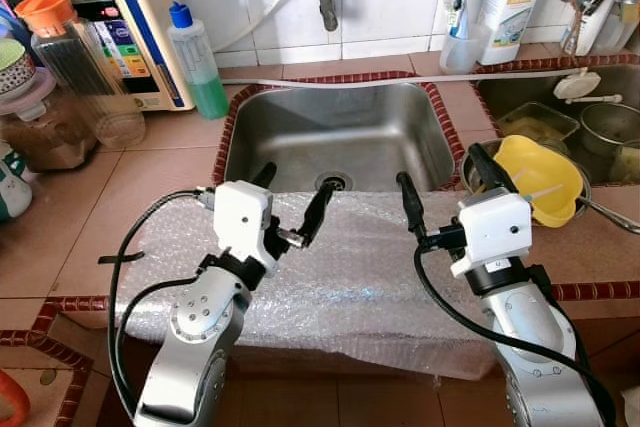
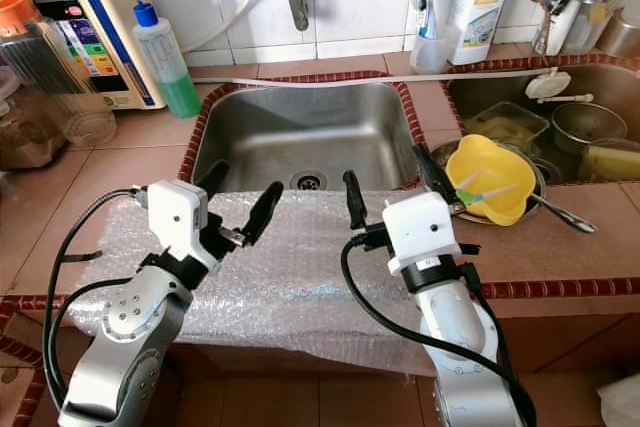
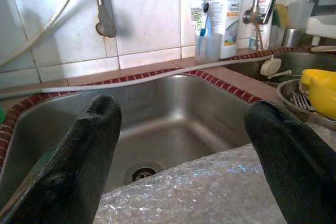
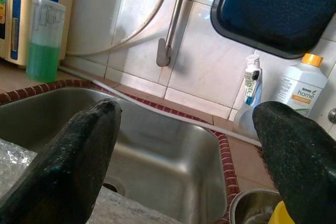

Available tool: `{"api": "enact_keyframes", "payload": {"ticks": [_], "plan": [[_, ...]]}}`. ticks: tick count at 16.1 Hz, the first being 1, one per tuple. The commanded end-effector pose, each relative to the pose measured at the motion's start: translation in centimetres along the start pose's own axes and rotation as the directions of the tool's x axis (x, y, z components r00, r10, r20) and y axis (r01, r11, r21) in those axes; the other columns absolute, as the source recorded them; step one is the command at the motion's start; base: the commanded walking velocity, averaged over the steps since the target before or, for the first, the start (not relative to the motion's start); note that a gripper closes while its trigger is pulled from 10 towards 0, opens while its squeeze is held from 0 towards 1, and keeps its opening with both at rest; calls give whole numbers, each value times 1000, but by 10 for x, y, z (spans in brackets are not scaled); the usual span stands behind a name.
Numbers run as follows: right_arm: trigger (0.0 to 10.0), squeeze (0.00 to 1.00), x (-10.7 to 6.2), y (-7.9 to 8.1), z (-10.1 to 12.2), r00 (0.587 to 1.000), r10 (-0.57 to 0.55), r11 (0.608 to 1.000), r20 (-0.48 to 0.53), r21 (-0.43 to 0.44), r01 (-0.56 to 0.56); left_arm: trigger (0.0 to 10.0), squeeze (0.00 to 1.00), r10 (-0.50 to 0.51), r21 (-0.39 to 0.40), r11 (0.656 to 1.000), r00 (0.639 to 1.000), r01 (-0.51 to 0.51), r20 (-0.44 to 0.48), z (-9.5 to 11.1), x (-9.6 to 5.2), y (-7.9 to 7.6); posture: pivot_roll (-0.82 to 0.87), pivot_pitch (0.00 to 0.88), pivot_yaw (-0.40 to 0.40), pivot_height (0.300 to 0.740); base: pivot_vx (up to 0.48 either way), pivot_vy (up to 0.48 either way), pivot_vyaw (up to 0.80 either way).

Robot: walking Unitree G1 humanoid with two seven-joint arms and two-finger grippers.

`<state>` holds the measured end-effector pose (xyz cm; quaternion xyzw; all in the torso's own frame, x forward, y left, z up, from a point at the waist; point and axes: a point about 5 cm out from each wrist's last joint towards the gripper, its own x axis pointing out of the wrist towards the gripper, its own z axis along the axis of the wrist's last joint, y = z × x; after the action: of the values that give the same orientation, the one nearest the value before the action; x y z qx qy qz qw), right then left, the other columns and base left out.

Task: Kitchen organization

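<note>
Over the bubble wrap (image 1: pixel 340 277) at lower centre of the frame, left gripper (image 1: pixel 290 205), fingers spread wide and released, nothing between them. Right of centre, right gripper (image 1: pixel 447 185), likewise splayed and empty, one finger near the sink's front rim, the other reaching toward the yellow bowl (image 1: pixel 540 177). Beyond both, steel sink (image 1: pixel 340 132) at centre, drain visible, basin bare. Yellow bowl resting in a metal bowl (image 2: pixel 537 185) at right, just beside the right wrist housing. Further right, a second basin (image 1: pixel 600 97) crowded with pots and dishes. Along the back tiles, upper right, white detergent bottle (image 1: pixel 512 2) next to a cup with toothpaste (image 1: pixel 455 32). Upper left, green liquid bottle (image 1: pixel 198 62) beside a water purifier (image 1: pixel 115 17), with jars (image 1: pixel 70 67) at far left.
</note>
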<state>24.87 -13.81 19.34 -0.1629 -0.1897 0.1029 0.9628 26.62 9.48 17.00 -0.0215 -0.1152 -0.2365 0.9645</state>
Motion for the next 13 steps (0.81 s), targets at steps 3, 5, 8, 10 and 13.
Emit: {"api": "enact_keyframes", "payload": {"ticks": [3, 5, 8, 10, 13], "plan": [[10000, 1000, 0, 0, 6, 999, 12, 1000, 30, -12, -12, 10000, 0, -13, 16, 1000, 1000, 13, 11, 3, -1, 0, -260, 120, 119, 740, 275, 0, 0], [10000, 1000, 0, 1, 5, 999, 14, 1000, 30, -11, -14, 10000, 0, -13, 16, 1000, 1000, 13, 10, 3, -1, 0, -259, 120, 120, 740, 276, 0, 0], [10000, 1000, 0, 2, 5, 999, 17, 1000, 28, -10, -17, 10000, 0, -13, 16, 1000, 1000, 13, 8, 2, -1, -1, -261, 122, 120, 740, 276, 0, 0], [10000, 1000, 0, 2, 5, 999, 18, 1000, 29, -9, -18, 10000, 0, -13, 15, 1000, 1000, 13, 5, 1, -1, -1, -262, 124, 120, 740, 276, 0, 0], [10000, 1000, -1, 3, 5, 999, 21, 1000, 26, -8, -20, 10000, 0, 37, -2, 999, 999, -38, -13, -1, -2, 2, -259, 125, 119, 740, 0, 0, 0]]}}
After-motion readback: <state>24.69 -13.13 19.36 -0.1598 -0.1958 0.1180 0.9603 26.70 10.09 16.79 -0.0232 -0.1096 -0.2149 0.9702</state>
